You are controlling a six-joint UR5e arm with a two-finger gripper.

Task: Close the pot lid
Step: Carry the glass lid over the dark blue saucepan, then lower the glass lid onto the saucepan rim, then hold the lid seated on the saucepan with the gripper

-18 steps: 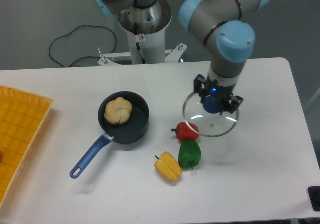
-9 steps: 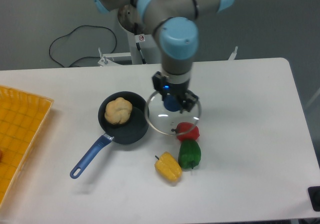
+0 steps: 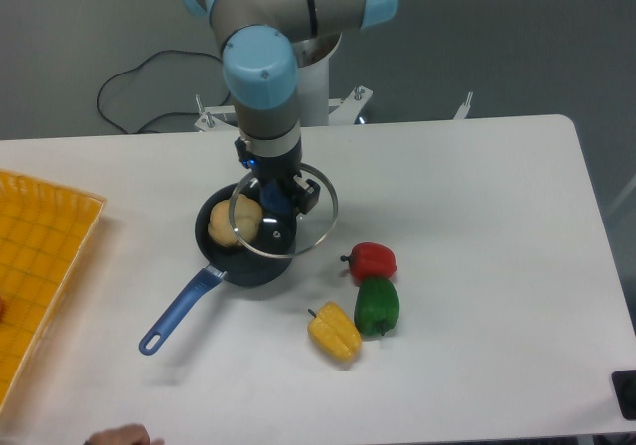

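Carried leftward since the earlier frames, the lid (image 3: pixel 283 211) has gone from above the peppers to a spot over the pot (image 3: pixel 247 233), with the arm swung across along with it. It now hangs partly over the pot's right half, its rim reaching out past the pot's right edge, so it is not yet centred. The gripper (image 3: pixel 277 195) is clamped on the lid's blue knob, which keeps the glass disc roughly level and lets it be set down flat; the fingers themselves are mostly hidden behind the knob and wrist.

The lid is a clear glass disc with a thin metal rim, showing bright reflections, and the pot's contents can be seen through it. The pot is small, round and dark, sitting left of centre on the table (image 3: pixel 477 266), with its blue handle (image 3: pixel 181 309) pointing near-left and ending in a loop. Inside, toward its left side, lies a pale bun (image 3: pixel 233 219).

By my judgement the lid needs to go a little further left and then down before release. The bun looks low enough not to block it, though that is hard to tell. A red pepper (image 3: pixel 372 261), a green pepper (image 3: pixel 377 305) and a yellow pepper (image 3: pixel 335 332) lie near-right of the pot, apart from it.
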